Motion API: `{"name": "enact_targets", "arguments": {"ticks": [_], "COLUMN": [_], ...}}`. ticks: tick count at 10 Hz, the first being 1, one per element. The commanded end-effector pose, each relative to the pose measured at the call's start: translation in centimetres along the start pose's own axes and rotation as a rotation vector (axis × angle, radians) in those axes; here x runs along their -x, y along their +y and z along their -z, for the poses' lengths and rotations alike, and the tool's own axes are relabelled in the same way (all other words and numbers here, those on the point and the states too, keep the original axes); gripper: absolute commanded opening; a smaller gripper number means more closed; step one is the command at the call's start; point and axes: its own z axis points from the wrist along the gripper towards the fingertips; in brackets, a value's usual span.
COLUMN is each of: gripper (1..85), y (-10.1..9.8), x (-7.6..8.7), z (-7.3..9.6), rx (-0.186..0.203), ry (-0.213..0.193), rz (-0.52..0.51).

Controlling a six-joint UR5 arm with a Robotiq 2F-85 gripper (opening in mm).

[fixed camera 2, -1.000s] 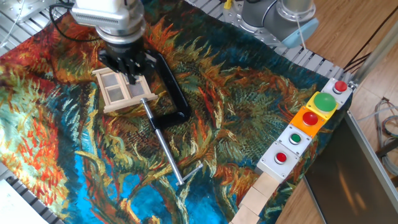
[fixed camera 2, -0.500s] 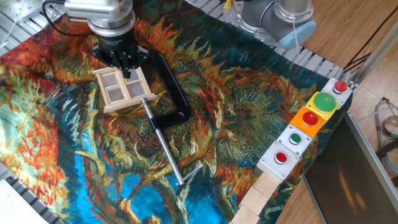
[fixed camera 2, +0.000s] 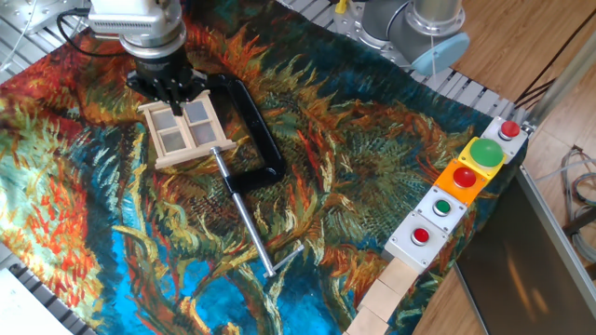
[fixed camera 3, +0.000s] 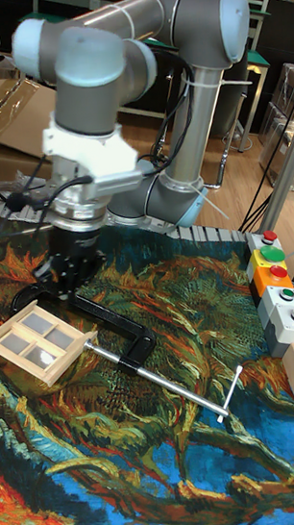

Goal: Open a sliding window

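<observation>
The sliding window (fixed camera 2: 186, 133) is a small light-wood frame with four translucent panes, lying flat on the patterned cloth at the upper left. In the tall fixed view the sliding window (fixed camera 3: 37, 341) lies at the left. My gripper (fixed camera 2: 174, 102) hangs over the window's far edge, its dark fingers partly open at the top bar, with nothing held between them. Seen in the tall fixed view, the gripper (fixed camera 3: 64, 285) stands just behind the frame's back corner.
A black C-clamp (fixed camera 2: 258, 126) lies against the window's right side, its metal screw rod (fixed camera 2: 247, 223) running toward the front. Button boxes (fixed camera 2: 461, 177) line the right edge, with wooden blocks (fixed camera 2: 386, 288) below them. The robot base (fixed camera 2: 414, 28) stands at the back.
The gripper has moved left and toward the back, from over the window's right panes to its far edge. The frame and the clamp lie where they were.
</observation>
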Motion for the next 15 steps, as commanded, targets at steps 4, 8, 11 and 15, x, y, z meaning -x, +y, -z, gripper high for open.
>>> {"name": "enact_targets", "arguments": {"ticks": [4, 8, 11, 15], "gripper": [35.7, 34.7, 32.7, 31.7], "y": [-1.8, -1.0, 0.0, 1.1], "x": [-4.0, -4.2, -2.1, -1.8], "z": [-2.2, -2.6, -3.6, -6.8], "rx": [-0.074, -0.046, -0.028, -0.037], "ry": [0.136, 0.132, 0.066, 0.061], "rz": [0.037, 0.055, 0.08, 0.078]}}
